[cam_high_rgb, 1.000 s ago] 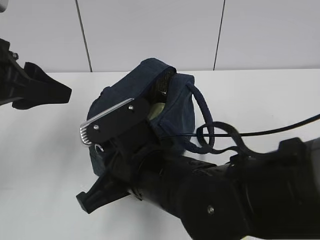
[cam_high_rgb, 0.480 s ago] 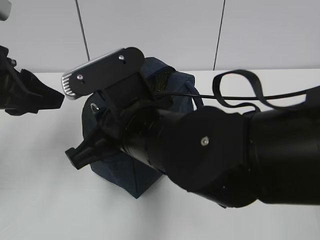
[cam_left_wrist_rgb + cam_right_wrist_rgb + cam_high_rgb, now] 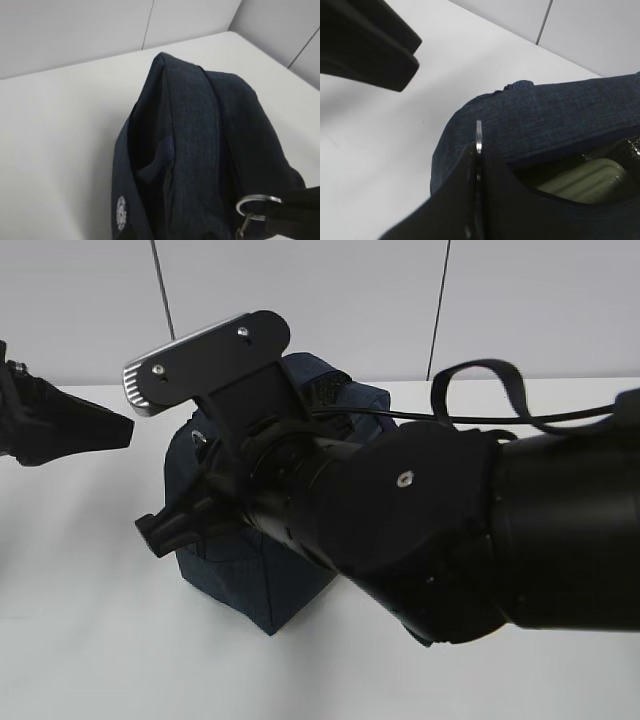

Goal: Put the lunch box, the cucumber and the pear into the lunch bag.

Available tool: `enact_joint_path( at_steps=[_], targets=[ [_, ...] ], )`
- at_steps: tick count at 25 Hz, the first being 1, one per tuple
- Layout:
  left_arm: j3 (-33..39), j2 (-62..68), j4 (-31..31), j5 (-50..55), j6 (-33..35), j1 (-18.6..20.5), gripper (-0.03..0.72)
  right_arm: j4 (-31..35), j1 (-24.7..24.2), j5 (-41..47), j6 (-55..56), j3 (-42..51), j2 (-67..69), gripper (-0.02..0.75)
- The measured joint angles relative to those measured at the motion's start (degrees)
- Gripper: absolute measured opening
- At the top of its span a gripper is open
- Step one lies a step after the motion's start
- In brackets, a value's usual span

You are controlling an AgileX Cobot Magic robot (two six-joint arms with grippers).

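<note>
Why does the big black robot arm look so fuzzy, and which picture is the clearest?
In the exterior view the right arm sits close to the camera, so it blurs and hides most of the lunch bag. The left wrist view is soft but shows the metal ring. In the right wrist view the gripper is dark and blurry.

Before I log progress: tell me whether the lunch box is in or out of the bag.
In. The right wrist view shows the lunch box, its pale green lid, inside the opening of the lunch bag.

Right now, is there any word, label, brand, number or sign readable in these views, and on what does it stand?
Round white emblem on the lunch bag, low on its side: too small and blurred to read.
No other text, number or sign shows in any view.
</note>
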Motion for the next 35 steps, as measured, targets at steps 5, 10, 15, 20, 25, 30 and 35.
enact_joint_path(
  at_steps=[5, 10, 15, 20, 25, 30, 35],
  targets=[
    [0.0, 9.0, -6.5, 8.9, 10.9, 0.5, 0.241, 0.3, 0.0, 0.4, 0.0, -0.1, 0.0, 0.000],
    [-0.1, 12.4, -7.8, 11.2, 14.0, 0.5, 0.241, 0.5, 0.0, 1.2, -0.1, -0.1, -0.1, 0.000],
    [-0.1, 12.5, -7.6, 9.4, 14.7, 0.5, 0.241, 0.6, 0.0, 1.2, -0.2, -0.1, -0.1, 0.000],
    [-0.1, 12.5, -7.4, 6.7, 14.8, 0.5, 0.246, 1.3, 0.0, 1.3, -0.5, -0.1, -0.1, 0.000],
    [-0.1, 12.6, -8.0, 5.8, 14.9, 0.5, 0.249, 1.5, 0.0, 1.5, -0.6, -0.1, -0.2, 0.000],
    [-0.1, 13.2, -9.1, 8.4, 14.9, 0.5, 0.264, 1.7, 0.0, 1.5, -0.6, -0.1, -0.2, 0.000],
    [-0.1, 15.9, -9.3, 9.2, 14.9, 0.3, 0.276, 1.9, 0.0, 1.5, -0.6, -0.1, -0.2, 0.000]
  ],
)
